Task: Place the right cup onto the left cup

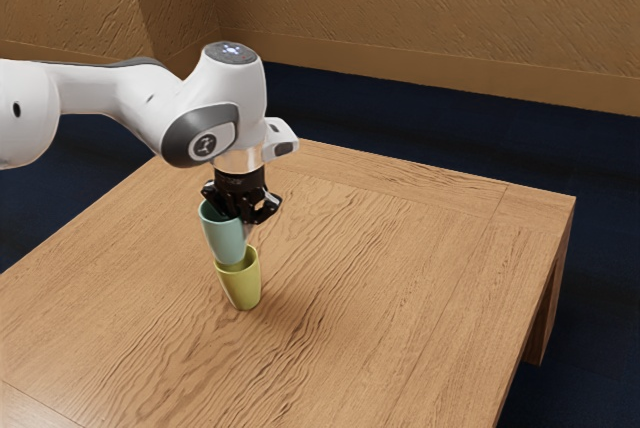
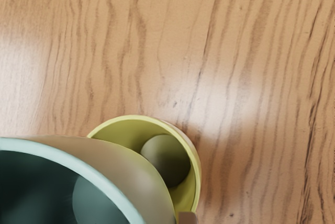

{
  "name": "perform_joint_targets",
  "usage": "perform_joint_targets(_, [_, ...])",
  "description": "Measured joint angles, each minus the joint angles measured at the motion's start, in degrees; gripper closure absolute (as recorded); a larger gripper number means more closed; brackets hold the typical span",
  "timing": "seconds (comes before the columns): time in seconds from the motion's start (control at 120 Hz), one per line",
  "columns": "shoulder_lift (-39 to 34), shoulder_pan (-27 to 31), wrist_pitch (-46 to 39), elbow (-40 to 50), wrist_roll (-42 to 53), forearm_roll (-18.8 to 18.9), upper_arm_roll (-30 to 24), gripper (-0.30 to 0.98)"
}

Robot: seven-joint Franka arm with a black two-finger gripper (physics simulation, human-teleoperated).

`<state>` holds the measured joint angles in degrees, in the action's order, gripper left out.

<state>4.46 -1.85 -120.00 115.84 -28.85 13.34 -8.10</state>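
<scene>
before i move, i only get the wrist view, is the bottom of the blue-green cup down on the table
Observer: No, the blue-green cup has its bottom above the table, near the height of the rim of the yellow-green cup.
Operator: do they line up from the side
Observer: Its lower end overlaps that rim in the exterior view; whether it is inside, I can't tell.
Operator: and where's my hand
Observer: The hand is at the top of the blue-green cup.

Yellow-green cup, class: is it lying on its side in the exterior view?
No, the yellow-green cup stands upright on the table, its mouth facing up.
</scene>
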Motion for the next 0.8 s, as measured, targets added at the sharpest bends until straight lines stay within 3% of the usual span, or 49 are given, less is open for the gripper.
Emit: perform_joint_targets(0.8, [3.88,0.02,-1.82,-1.39,0.58,0.22,0.01,0.75])
